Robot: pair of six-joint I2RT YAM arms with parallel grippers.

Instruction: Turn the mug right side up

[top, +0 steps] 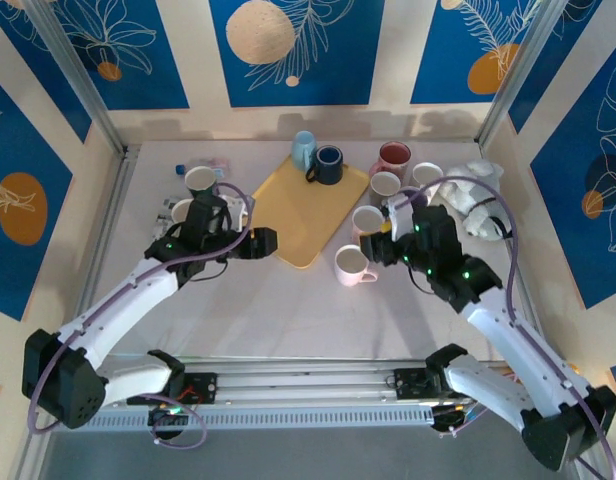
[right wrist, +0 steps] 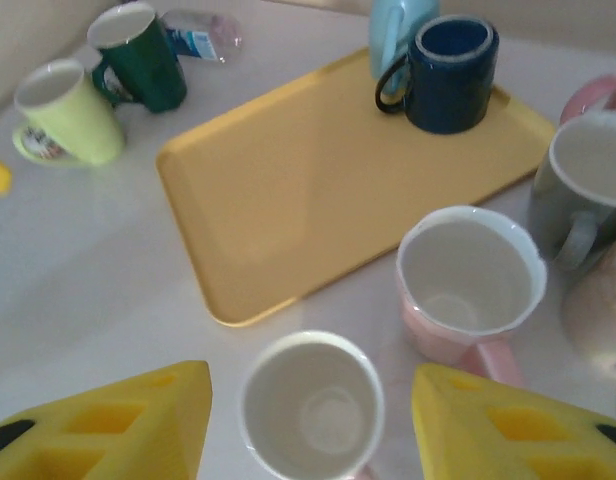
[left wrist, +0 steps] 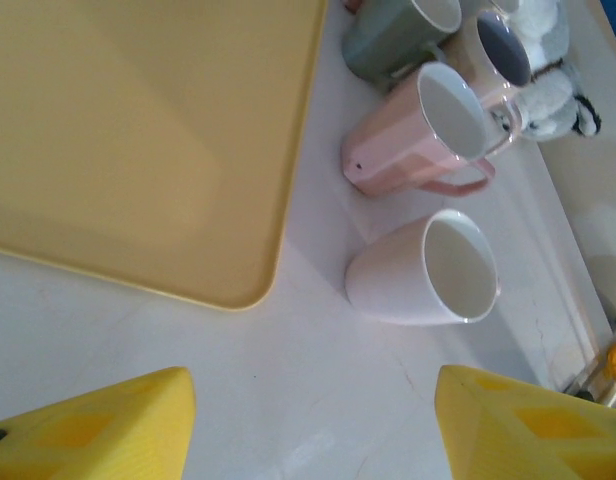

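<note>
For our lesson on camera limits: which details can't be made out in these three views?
Right wrist view: light blue mug, upper part cut by the top edge.
Right wrist view: bottle, label too blurred to read.
Left wrist view: grey-green mug, partly cut by the top edge.

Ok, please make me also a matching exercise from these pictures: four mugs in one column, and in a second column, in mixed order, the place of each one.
Mugs:
1. navy mug
2. dark green mug
3. white mug
4. pink mug

Places:
a. on the table left of the yellow tray, beside the lime mug
b. upright, seen between the open fingers of the right gripper
c. standing on the far end of the tray
d. on the table next to the white mug, near the tray's corner

Pairs: 1-c, 2-a, 3-b, 4-d.
</note>
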